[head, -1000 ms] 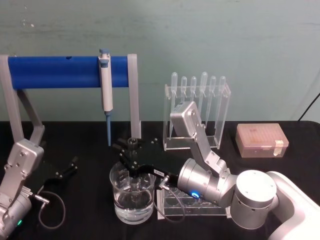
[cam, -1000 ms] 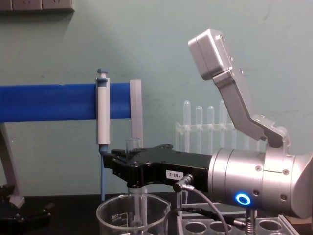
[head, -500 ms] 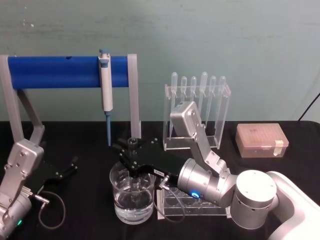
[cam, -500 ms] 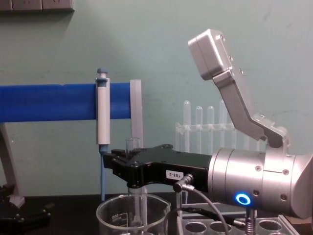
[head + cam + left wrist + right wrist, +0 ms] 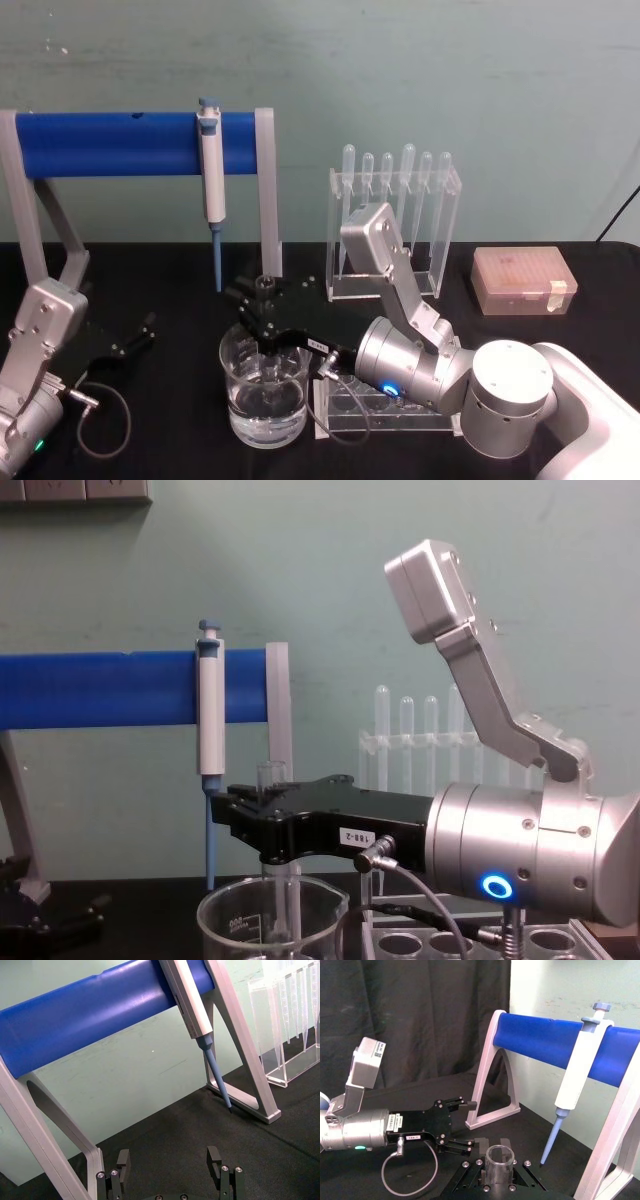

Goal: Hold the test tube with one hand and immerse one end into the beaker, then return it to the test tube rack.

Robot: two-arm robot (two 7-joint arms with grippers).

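Nothing has moved: black flat right pincer (image 5: 262, 815) pinches the wide clear glass test tube (image 5: 272, 773), dipped in the squat glass beaker (image 5: 235, 920) at six o'clock. Immersion seems done, so the clear holed rack (image 5: 400, 418) comes next. Left pincer (image 5: 167, 1159) idles, spread.

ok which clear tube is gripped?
The wide test tube, upright in the right gripper, lower end in the beaker; the thin pipettes are racked behind.
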